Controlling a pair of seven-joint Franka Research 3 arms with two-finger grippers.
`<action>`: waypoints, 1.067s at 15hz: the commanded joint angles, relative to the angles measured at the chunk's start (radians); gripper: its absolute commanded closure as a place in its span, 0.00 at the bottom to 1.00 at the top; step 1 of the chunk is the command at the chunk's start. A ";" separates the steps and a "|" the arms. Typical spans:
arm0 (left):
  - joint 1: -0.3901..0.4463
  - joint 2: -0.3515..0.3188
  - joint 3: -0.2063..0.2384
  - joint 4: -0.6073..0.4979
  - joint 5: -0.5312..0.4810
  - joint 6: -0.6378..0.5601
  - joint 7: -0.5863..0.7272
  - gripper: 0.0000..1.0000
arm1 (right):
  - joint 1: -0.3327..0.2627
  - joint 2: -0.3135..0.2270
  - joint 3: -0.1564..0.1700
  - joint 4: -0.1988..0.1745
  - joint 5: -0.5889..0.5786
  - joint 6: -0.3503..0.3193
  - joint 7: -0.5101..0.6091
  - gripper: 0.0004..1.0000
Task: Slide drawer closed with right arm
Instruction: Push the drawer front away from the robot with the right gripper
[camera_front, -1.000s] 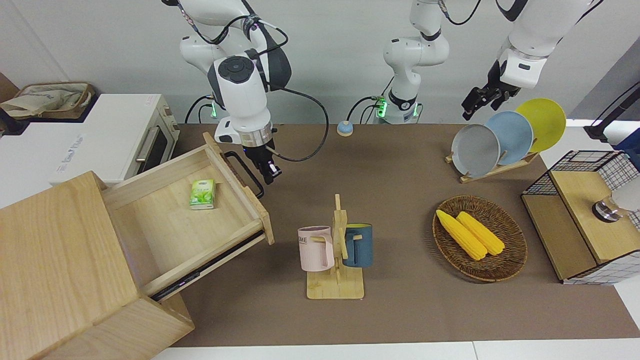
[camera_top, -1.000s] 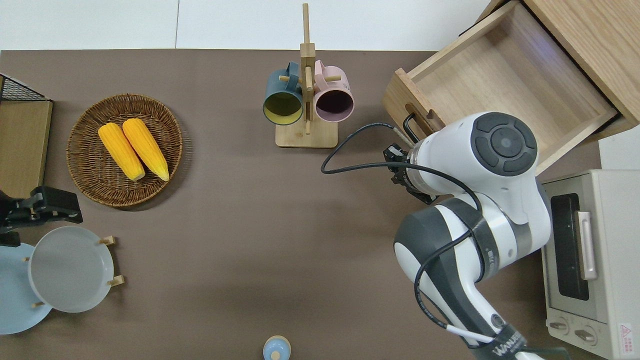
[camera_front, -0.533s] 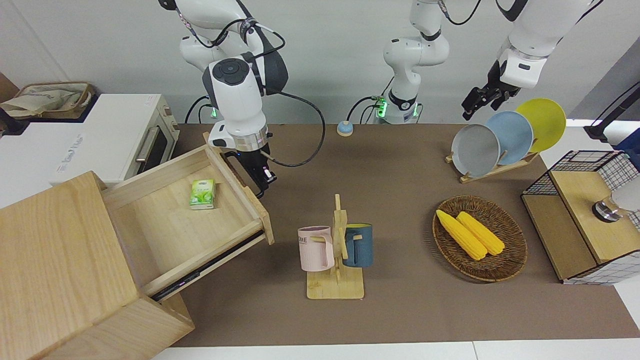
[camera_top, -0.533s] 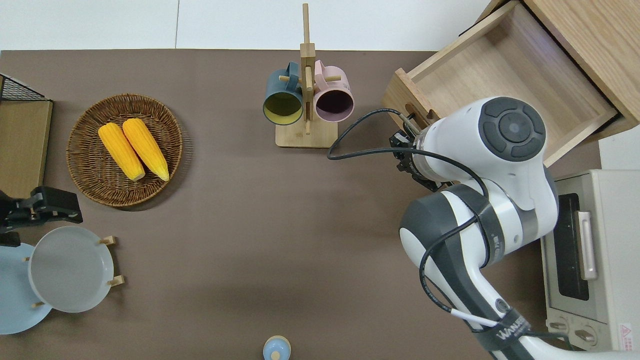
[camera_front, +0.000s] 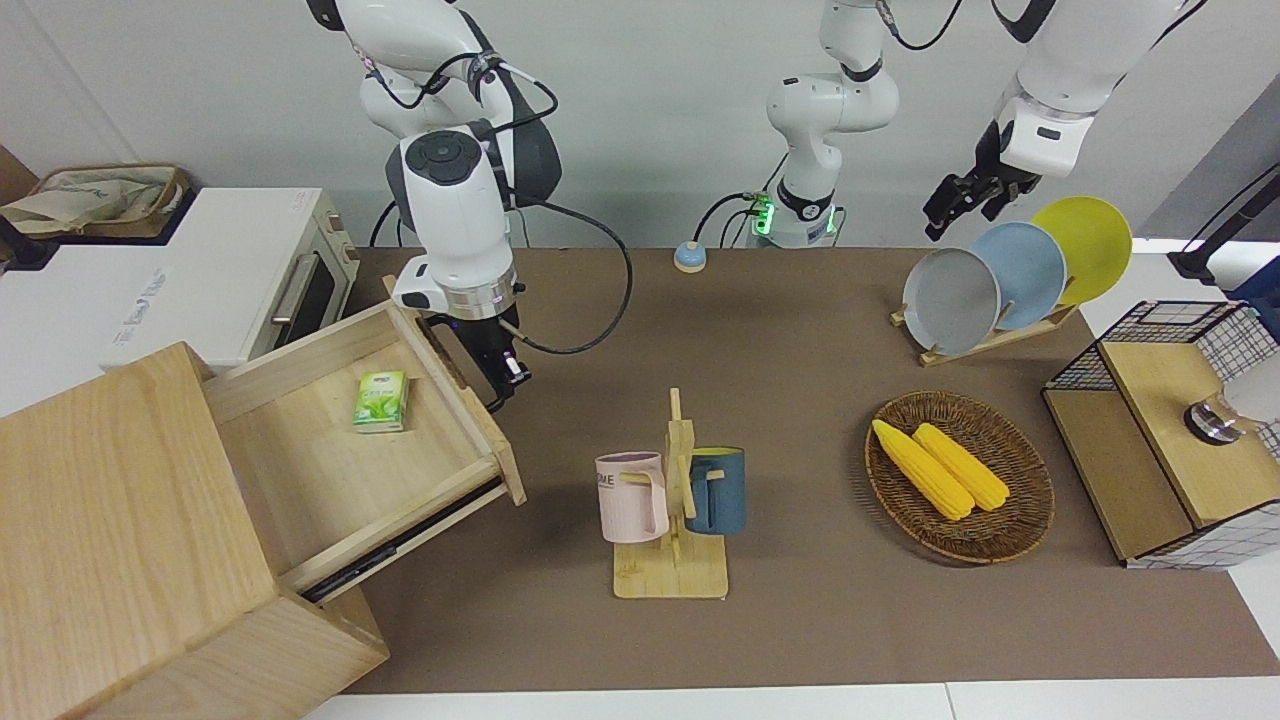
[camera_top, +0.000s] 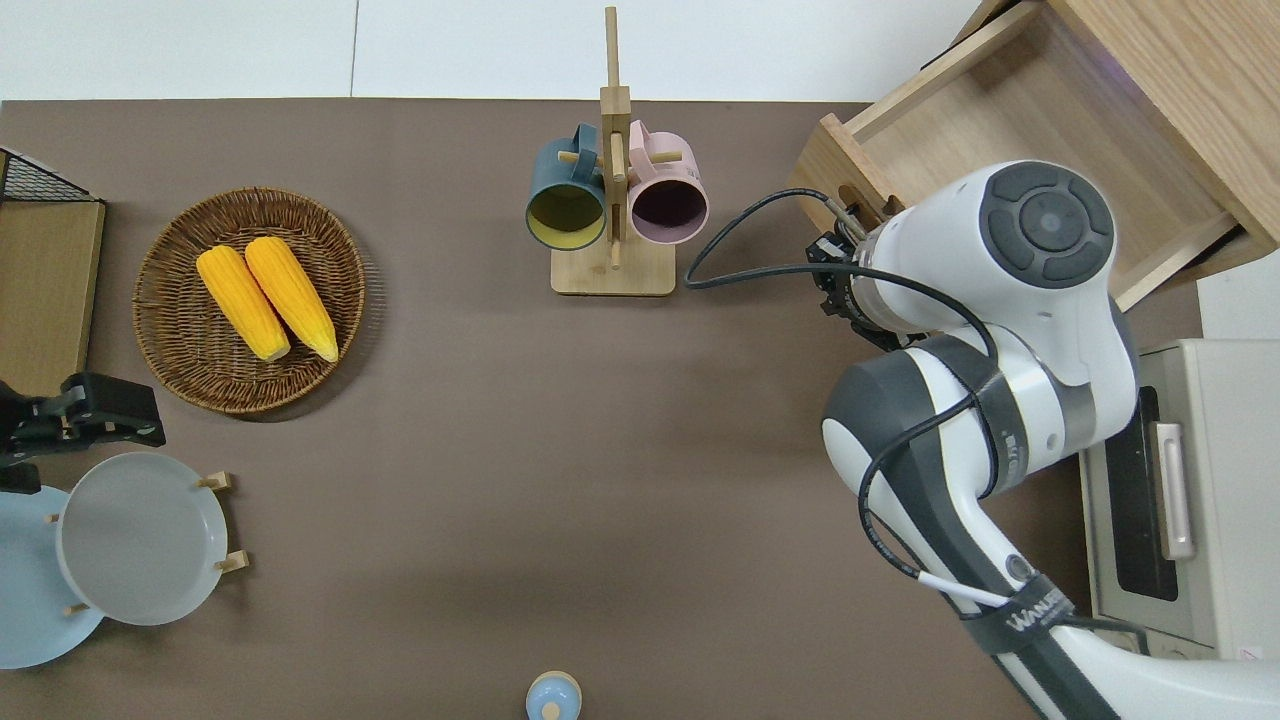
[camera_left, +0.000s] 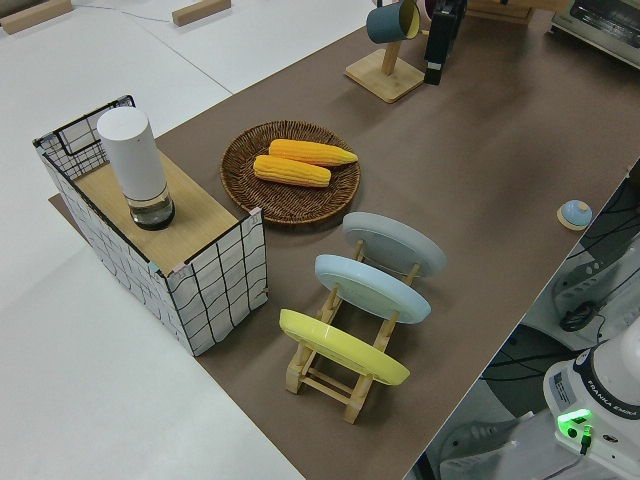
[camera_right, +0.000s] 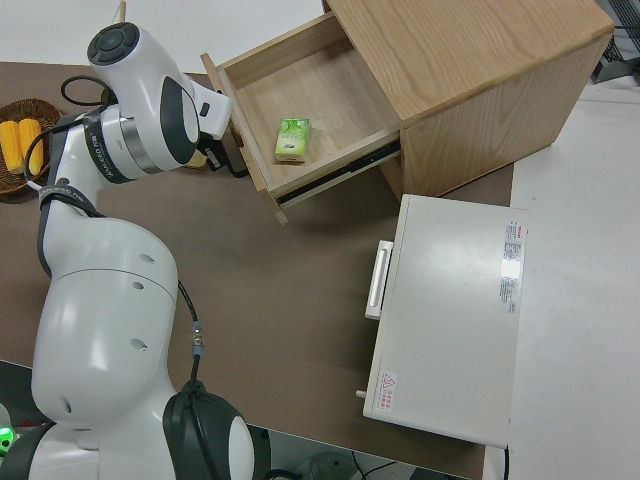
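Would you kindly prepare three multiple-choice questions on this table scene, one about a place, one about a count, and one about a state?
1. Where does the green tissue pack lie?
A. In the drawer
B. In the wicker basket
C. On the white oven

2. How many plates stand in the plate rack?
A. Two
B. Three
C. Four

3. What is the drawer's state?
A. Fully shut
B. Taken out of the cabinet
C. Partly open, with the right gripper at its front

Answers: 1 A, the pack rests on the drawer's floor. 2 B, a grey, a blue and a yellow plate stand there. 3 C, the drawer's inside shows.
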 joint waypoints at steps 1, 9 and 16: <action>-0.004 -0.008 0.005 0.000 -0.004 -0.002 0.010 0.01 | -0.059 0.043 0.014 0.048 -0.050 -0.004 -0.028 1.00; -0.004 -0.008 0.005 0.000 -0.004 -0.002 0.010 0.01 | -0.179 0.080 0.024 0.096 -0.084 0.001 -0.188 1.00; -0.004 -0.008 0.005 0.000 -0.004 -0.002 0.010 0.01 | -0.249 0.125 0.032 0.163 -0.087 -0.001 -0.271 1.00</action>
